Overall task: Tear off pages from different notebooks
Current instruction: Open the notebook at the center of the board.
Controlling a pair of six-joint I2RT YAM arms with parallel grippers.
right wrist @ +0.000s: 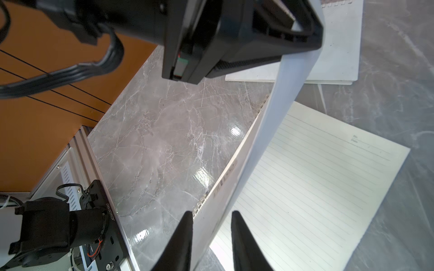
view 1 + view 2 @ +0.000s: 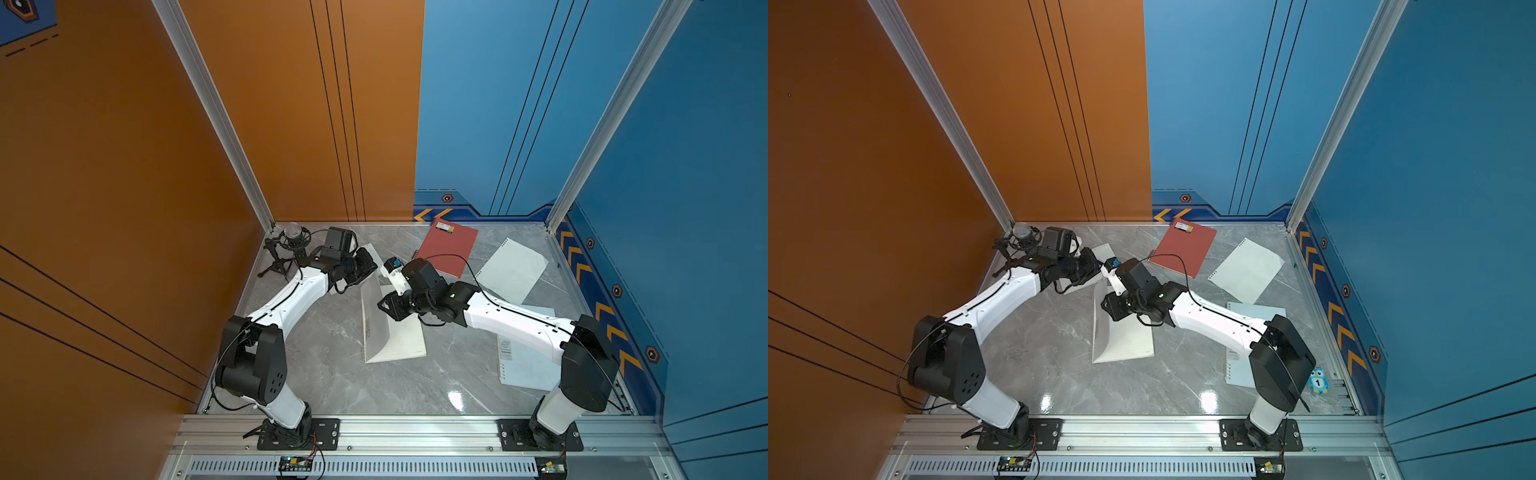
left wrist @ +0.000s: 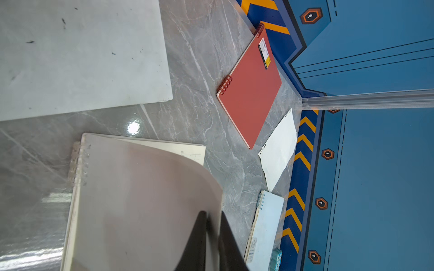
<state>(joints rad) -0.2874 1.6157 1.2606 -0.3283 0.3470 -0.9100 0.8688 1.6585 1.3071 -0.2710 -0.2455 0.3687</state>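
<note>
- Four spiral notebooks and one loose page on a glossy grey marble tabletop [image 2: 332,386]; orange wall [image 2: 124,166] at the left and far left, blue wall [image 2: 685,208] at the right and far right, orange chevrons along its foot; aluminium rail [image 2: 415,428] across the near edge, bearing both arm bases.
- Microphone [image 2: 292,232] on a small black stand in the far left corner; small blue owl figure [image 2: 1318,380] at the right edge, beside the right arm's shoulder.
- Red-orange notebook [image 2: 448,248]: closed, flat, near the far wall; loose page [image 2: 513,270] just to its right, flat, punched holes along the edge facing that notebook.
- Pale notebook [image 2: 523,365]: closed, at the right, partly hidden under the right arm; frosted notebook [image 3: 82,58]: closed, flat at the far left, mostly hidden beneath the left arm's end in both top views.
- Open notebook [image 2: 403,340]: mid-table, lined sheet exposed; frosted cover [image 2: 374,324] standing up from the spine, bowed.
- Left gripper [image 3: 212,218]: still closing on the cover's upper corner, above the far end of the open notebook.
- Right gripper [image 1: 211,215]: fingers parted, astride the cover midway along, one finger on each face; no telling whether either touches it.
</note>
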